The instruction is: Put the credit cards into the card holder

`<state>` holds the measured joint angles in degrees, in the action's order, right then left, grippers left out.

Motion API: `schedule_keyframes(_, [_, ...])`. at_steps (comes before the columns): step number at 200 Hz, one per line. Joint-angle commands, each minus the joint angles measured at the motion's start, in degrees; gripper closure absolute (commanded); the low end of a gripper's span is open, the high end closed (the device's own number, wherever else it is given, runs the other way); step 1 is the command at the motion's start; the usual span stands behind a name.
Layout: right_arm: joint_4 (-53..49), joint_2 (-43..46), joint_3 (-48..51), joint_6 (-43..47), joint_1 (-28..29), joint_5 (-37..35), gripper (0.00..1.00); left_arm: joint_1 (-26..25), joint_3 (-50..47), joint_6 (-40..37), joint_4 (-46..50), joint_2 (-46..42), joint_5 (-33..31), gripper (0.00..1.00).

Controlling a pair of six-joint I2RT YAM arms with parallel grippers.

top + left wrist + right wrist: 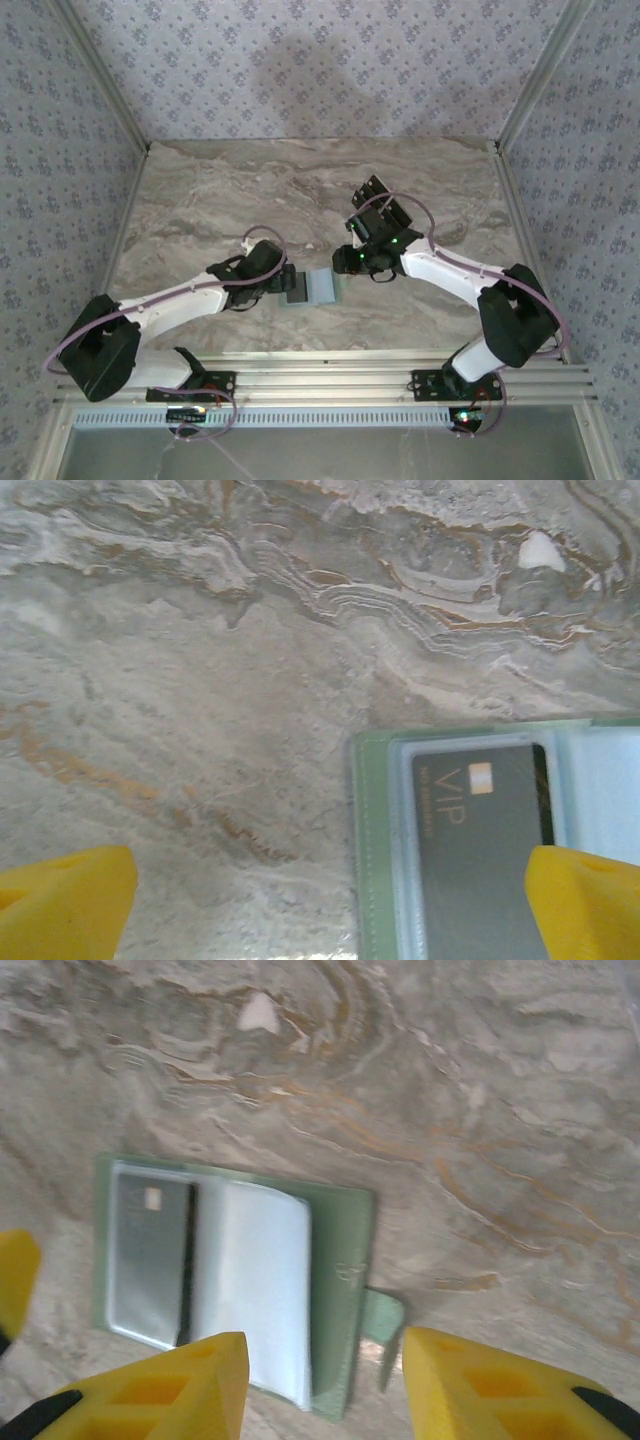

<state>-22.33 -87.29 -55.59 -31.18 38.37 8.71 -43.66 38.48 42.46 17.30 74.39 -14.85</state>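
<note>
Gaping wide, left gripper (330,885) holds nothing — right gripper (322,1365), half-parted over the card holder (342,1245), empty too.

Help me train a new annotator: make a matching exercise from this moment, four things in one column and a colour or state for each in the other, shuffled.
Things:
1. card holder
2. credit card
3. left gripper
4. table

States:
a. marbled grey-brown surface
b. pale green, lying open
c. dark, tucked behind a clear sleeve
d. yellow fingers spread wide, nothing held

Pairs: 1-b, 2-c, 3-d, 4-a
</note>
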Motion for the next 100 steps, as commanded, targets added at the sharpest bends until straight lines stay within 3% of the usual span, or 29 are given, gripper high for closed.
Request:
schedule_keyframes(1, [-1.65, -2.62, 1.08, 1.38, -0.13, -2.01, 0.54, 1.67, -1.75, -2.45, -6.25, -0.91, 8.6, 0.0])
schedule_keyframes(37, [0.21, -5.6, 2.19, 1.32, -0.64, -1.87, 0.62, 2.41, -2.0, -3.53, -8.91, 0.3, 12.03, 0.0])
schedule_keyframes(78, [2.0, -6.34, 3.97, 1.01, -1.14, -1.08, 0.9, 2.56, -2.53, -3.26, -11.5, 3.64, 14.4, 0.0])
schedule_keyframes(100, [2.51, -6.45, 4.35, 0.94, -1.11, -0.5, 0.96, 2.61, -2.77, -3.11, -13.42, 5.37, 15.18, 0.0])
